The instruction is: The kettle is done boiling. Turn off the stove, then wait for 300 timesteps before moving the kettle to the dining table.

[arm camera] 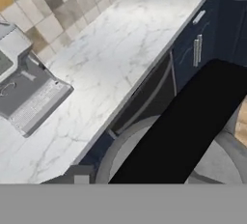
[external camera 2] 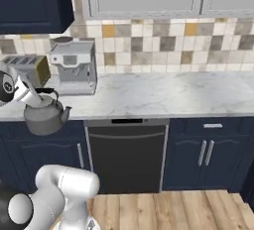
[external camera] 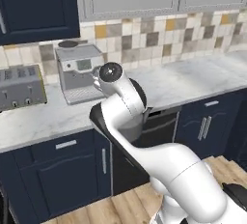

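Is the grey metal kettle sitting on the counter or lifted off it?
Lifted. In the right base view the squat grey metal kettle hangs by its black arched handle in front of the navy cabinets, below the marble counter's edge.

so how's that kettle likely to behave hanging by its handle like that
The kettle looks like rigid grey metal, so it should not flex. The hand holds its black arched handle well above the squat body, so it may swing as the arm moves. If there is water inside, it is probably heavy for its size.

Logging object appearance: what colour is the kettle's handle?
Black, arching over the grey kettle; clearest in the right base view.
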